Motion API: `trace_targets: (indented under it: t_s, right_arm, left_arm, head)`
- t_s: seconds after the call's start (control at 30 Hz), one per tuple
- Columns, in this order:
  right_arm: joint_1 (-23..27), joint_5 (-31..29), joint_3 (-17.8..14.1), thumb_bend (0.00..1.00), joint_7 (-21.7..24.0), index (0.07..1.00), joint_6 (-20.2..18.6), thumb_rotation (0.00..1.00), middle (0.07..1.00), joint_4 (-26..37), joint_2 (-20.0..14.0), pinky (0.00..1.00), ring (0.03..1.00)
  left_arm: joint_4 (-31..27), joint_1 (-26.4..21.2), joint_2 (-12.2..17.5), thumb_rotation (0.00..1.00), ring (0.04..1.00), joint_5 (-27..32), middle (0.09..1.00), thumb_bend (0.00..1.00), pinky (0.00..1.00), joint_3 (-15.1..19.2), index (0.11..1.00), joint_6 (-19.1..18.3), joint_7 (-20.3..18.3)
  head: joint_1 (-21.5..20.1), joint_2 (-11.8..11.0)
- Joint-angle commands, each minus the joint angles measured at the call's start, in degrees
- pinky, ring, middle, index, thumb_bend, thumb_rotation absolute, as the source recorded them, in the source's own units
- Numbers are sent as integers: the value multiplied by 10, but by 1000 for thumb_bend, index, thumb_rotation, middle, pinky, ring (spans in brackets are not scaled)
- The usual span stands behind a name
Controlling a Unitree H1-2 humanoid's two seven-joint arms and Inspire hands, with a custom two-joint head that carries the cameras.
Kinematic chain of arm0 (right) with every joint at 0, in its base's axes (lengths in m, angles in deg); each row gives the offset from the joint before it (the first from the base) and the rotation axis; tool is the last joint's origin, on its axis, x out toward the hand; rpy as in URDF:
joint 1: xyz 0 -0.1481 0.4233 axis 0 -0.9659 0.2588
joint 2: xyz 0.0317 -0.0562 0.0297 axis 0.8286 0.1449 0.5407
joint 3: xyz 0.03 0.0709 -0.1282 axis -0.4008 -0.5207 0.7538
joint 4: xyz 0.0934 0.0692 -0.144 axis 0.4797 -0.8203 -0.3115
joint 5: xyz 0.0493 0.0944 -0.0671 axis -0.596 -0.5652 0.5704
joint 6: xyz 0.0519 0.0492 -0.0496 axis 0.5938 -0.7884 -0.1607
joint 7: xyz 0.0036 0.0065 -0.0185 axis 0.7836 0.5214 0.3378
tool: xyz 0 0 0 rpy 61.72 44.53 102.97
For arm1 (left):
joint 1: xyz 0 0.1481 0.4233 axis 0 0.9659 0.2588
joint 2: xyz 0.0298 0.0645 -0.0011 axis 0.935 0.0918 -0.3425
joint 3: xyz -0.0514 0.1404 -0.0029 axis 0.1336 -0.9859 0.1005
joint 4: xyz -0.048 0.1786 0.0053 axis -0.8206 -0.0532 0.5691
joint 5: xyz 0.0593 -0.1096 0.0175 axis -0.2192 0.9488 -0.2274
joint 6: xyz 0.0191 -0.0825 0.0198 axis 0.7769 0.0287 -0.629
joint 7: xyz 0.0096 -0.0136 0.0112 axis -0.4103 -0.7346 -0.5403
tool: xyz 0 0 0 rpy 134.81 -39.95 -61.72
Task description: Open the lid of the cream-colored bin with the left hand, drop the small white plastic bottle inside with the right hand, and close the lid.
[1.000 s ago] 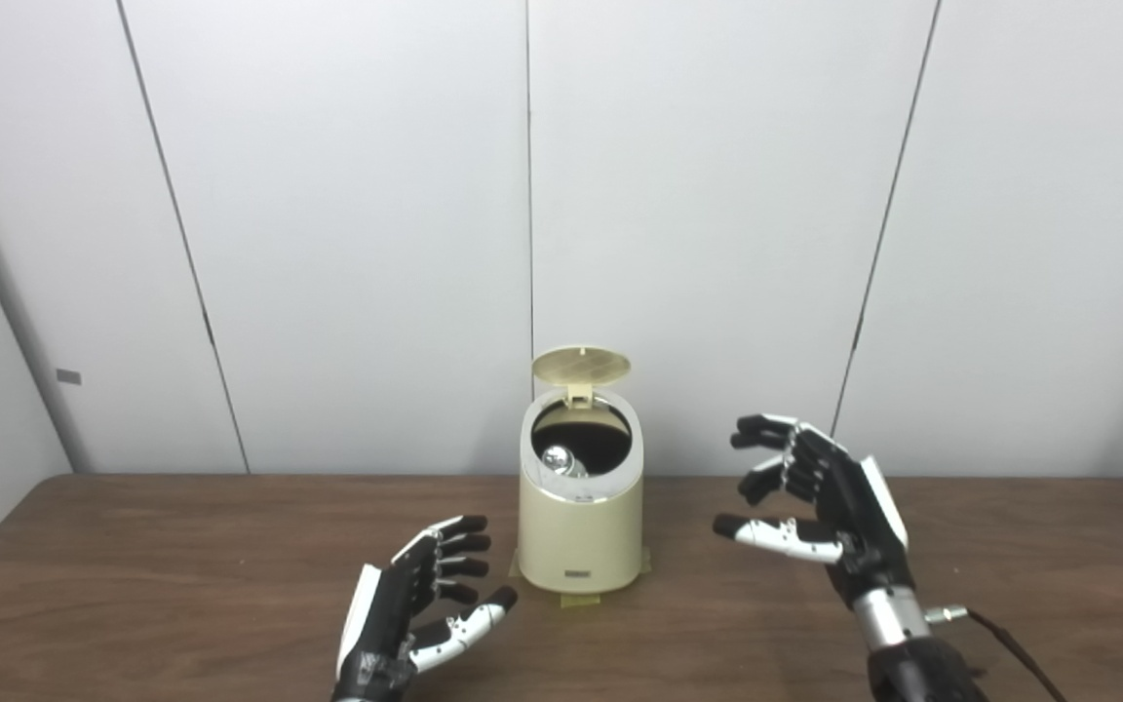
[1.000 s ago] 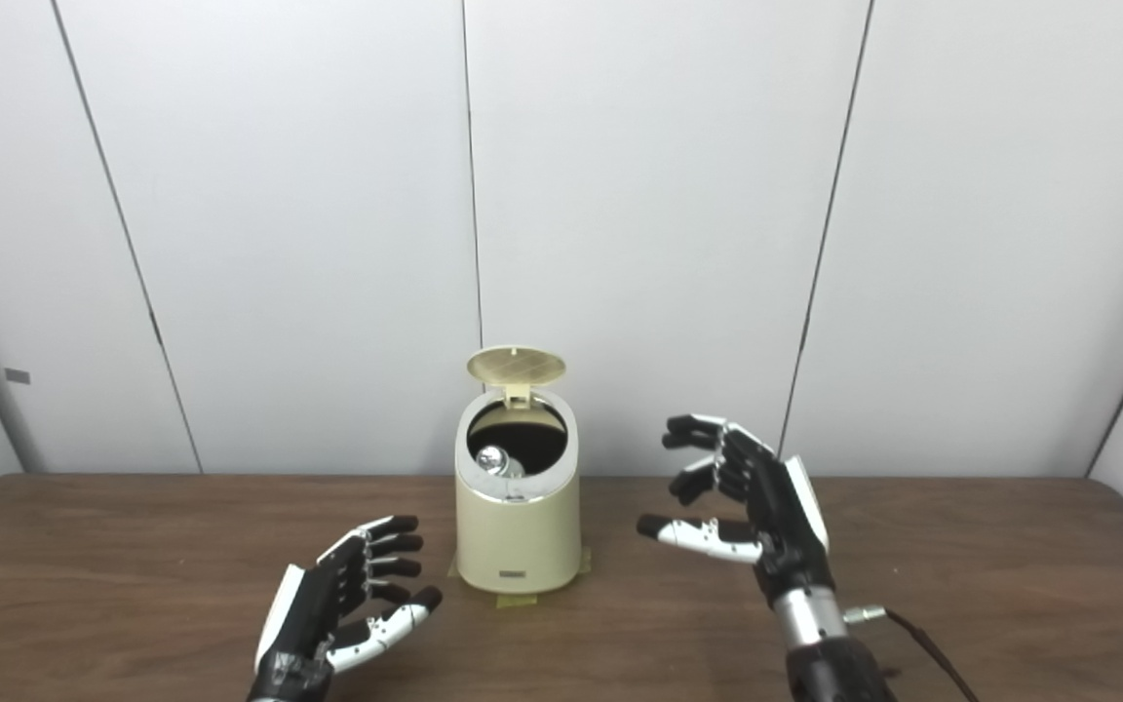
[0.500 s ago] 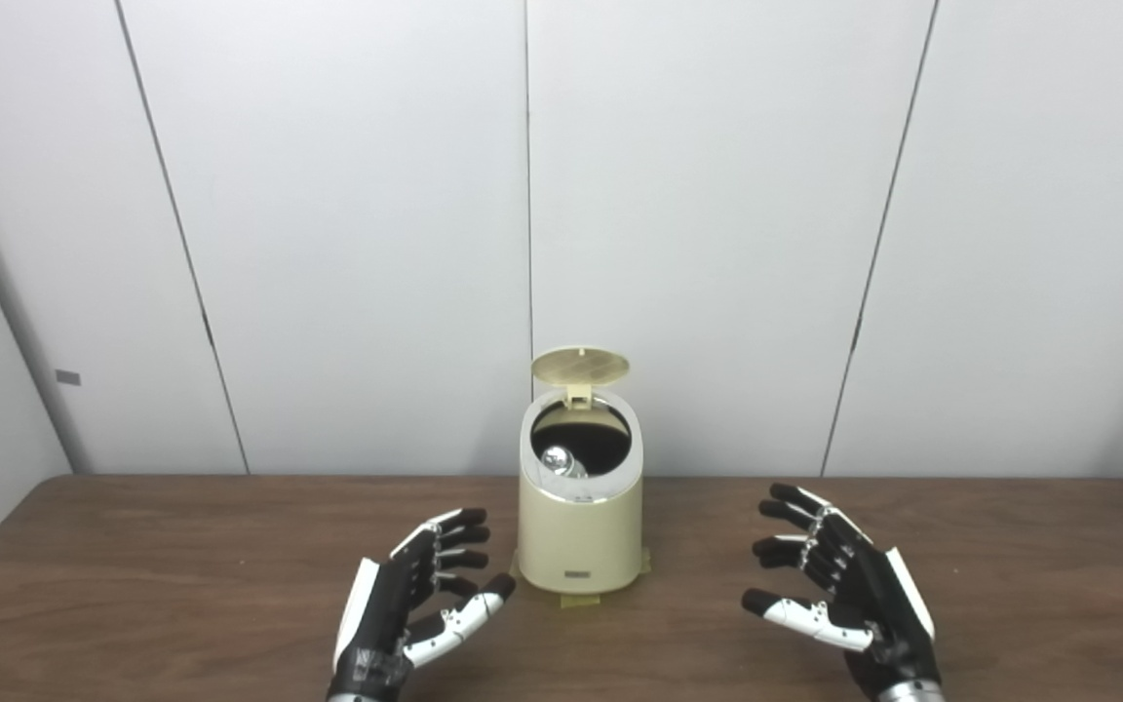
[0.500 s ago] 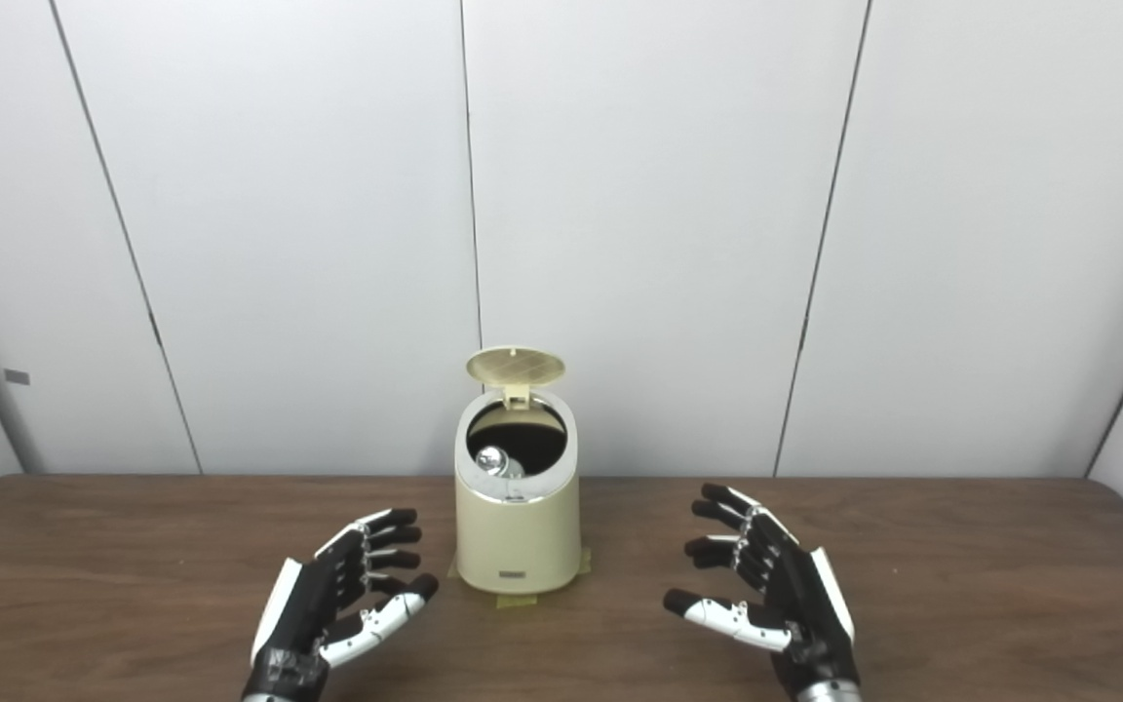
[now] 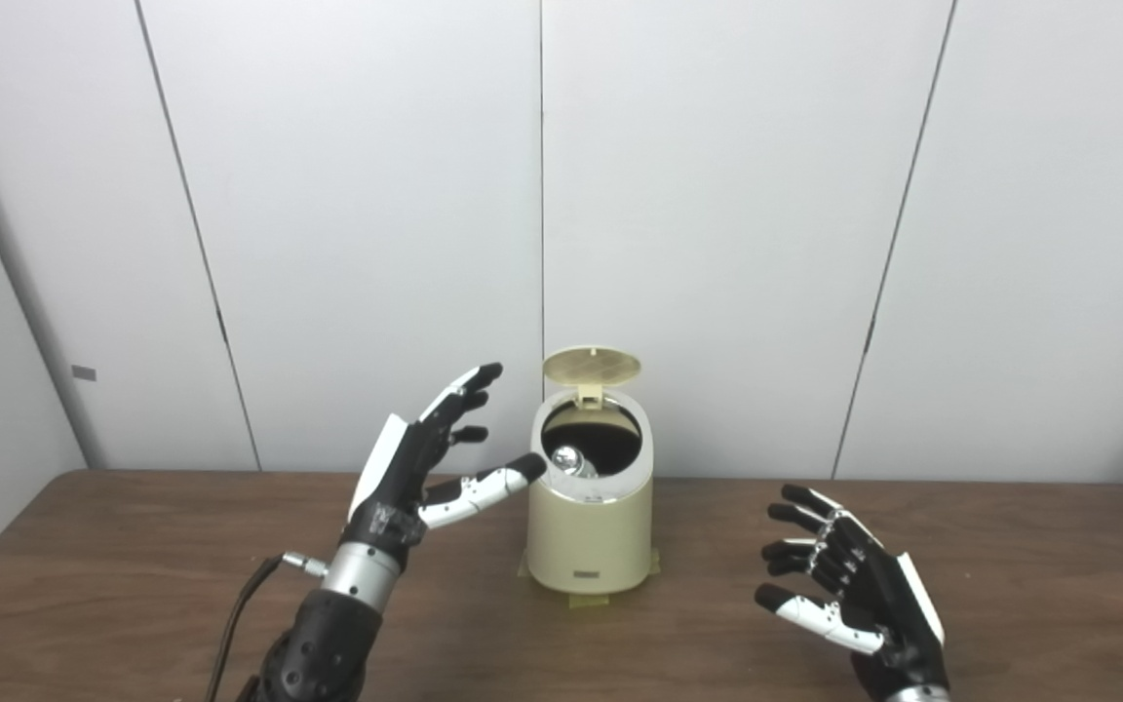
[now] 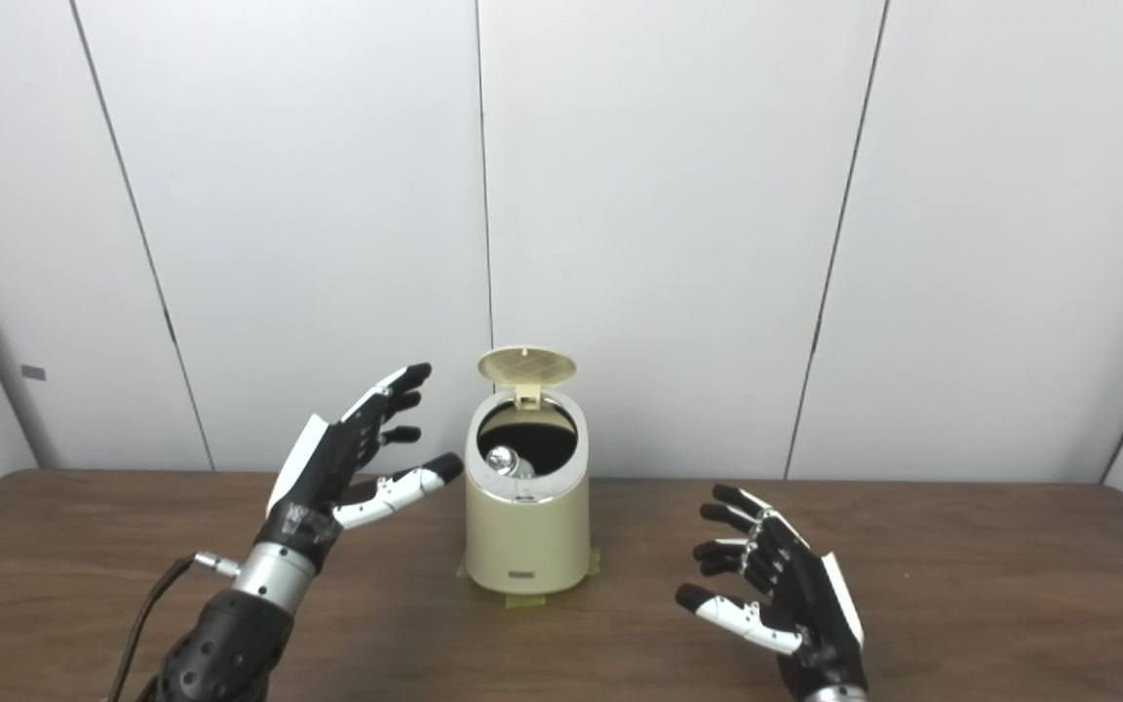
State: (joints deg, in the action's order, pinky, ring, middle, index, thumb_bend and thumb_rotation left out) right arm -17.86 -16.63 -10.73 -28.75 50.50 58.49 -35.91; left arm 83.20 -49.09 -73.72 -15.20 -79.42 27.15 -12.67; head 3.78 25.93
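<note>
Left robot hand raised, fingers spread, empty, beside cream bin; lid up. Right robot hand empty. Press lid down gently from above.

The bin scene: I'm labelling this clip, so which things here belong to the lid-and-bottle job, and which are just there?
Part of the job:
cream-colored bin
its lid, standing open
bottle showing inside the bin
left robot hand, open, raised beside the bin
right robot hand, open, low over the table

Just there:
wooden table
tape under the bin
white wall panels
</note>
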Motion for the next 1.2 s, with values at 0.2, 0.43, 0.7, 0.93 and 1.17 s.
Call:
trace_targets:
  t_s: [0.2, 0.43, 0.7, 0.93, 1.17]
  right_arm:
    - [7, 7, -1, 866, -8, 750, -2, 223, 733, 30, 6, 508, 561]
    - [10, 3, -1, 861, -6, 754, -1, 195, 740, 28, 7, 512, 564]
    - [6, 11, 4, 839, -8, 750, -2, 197, 735, 42, 10, 478, 560]
    - [6, 15, 2, 878, -14, 738, -9, 219, 733, 44, 14, 483, 566]
    - [9, 15, 4, 879, -13, 736, -3, 209, 726, 38, 18, 451, 547]
  left_arm:
    - [55, -105, 9, 440, 990, -38, 980, 894, 905, -14, 948, -11, 2]
    - [116, -153, 20, 477, 1000, -79, 1000, 903, 999, -44, 952, 5, -2]
    - [165, -182, 24, 476, 1000, -135, 992, 903, 963, -74, 936, 27, 14]
    - [160, -190, 32, 493, 1000, -158, 948, 939, 948, -91, 897, 16, -3]
    - [137, -184, 47, 480, 1000, -164, 886, 926, 964, -98, 840, 19, -27]
  head:
    - [-3, 0]
    - [-8, 0]
    - [-14, 2]
    - [-17, 3]
    - [-19, 3]
